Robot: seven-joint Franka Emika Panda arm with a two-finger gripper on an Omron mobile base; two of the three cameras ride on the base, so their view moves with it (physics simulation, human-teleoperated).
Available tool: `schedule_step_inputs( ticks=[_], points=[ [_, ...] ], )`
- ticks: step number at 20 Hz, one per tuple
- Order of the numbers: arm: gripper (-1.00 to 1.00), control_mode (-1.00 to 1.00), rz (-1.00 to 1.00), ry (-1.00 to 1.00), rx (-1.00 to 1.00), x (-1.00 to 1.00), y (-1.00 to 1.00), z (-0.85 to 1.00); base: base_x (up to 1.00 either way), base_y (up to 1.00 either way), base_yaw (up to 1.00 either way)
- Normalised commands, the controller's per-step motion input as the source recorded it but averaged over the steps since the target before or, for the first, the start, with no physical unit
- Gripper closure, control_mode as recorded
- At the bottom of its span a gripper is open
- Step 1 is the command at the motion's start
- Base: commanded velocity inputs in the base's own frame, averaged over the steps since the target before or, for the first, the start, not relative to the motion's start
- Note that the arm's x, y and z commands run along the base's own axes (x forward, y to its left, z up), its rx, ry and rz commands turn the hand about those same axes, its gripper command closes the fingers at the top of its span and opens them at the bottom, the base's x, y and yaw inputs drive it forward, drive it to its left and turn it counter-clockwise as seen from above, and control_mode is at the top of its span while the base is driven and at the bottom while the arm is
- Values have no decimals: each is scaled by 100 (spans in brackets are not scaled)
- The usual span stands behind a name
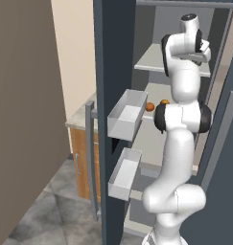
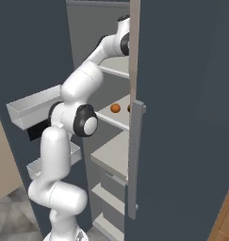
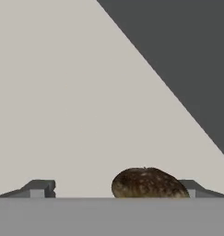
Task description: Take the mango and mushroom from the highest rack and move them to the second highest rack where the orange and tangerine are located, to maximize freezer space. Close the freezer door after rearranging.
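Freezer door (image 2: 182,117): it stood open and took up the left side of the right base view.
Arm (image 1: 182,129): it rose from the lower right of the left base view up to the top rack (image 1: 151,60).
Second rack (image 2: 117,118): the orange (image 1: 150,106) and the tangerine (image 1: 164,102) sat near each other in the middle of the left base view.
Claw (image 3: 115,189): its tips were wide apart at the bottom of the hand view.
Mushroom (image 3: 148,183): brown and speckled, it lay on the pale rack between the tips, up against the right one.
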Motion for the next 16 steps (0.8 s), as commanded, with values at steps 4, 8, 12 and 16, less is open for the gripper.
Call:
schedule_step_inputs(
  ticks=[4,8,12,16],
  points=[
    [-100,-100,0,0,0,11,-5,-32,0,0,0],
    [100,-100,0,0,0,6,0,-40,0,0,0],
    [100,-100,0,-2,0,0,-6,-35,0,0,0],
    [100,-100,0,-21,0,0,1,-24,0,0,0]
  ],
)
